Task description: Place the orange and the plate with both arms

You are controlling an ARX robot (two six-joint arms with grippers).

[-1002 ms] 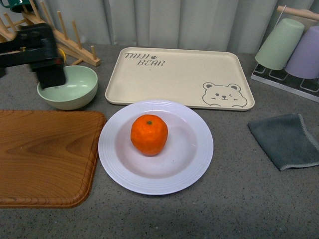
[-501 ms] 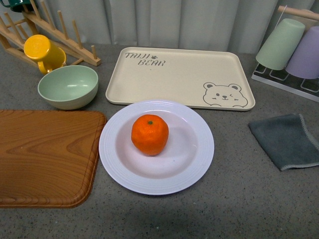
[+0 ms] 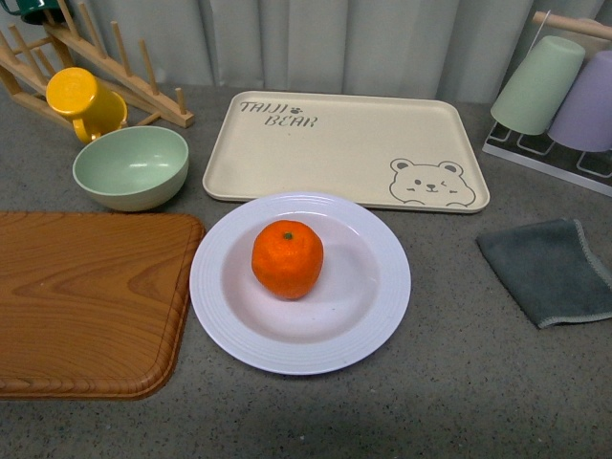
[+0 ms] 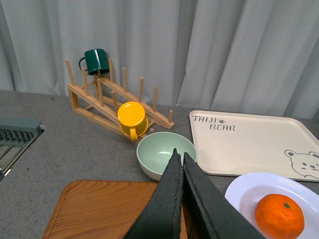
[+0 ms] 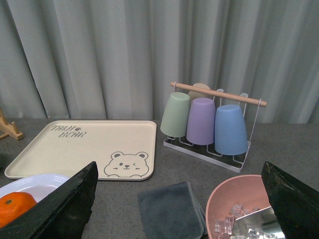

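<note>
On the plate sits the orange.

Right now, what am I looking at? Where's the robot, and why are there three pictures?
It's a robot with two arms, each ending in a pincher called a gripper. One picture comes from a camera on its body, looking over the table; no arm shows there. The other two come from its wrists. The left gripper is pinched shut, holding nothing; the right gripper is wide open. An orange sits on a pale plate. Nearby are a green bowl, a bear tray, a wooden board, a grey cloth and a yellow mug.
</note>
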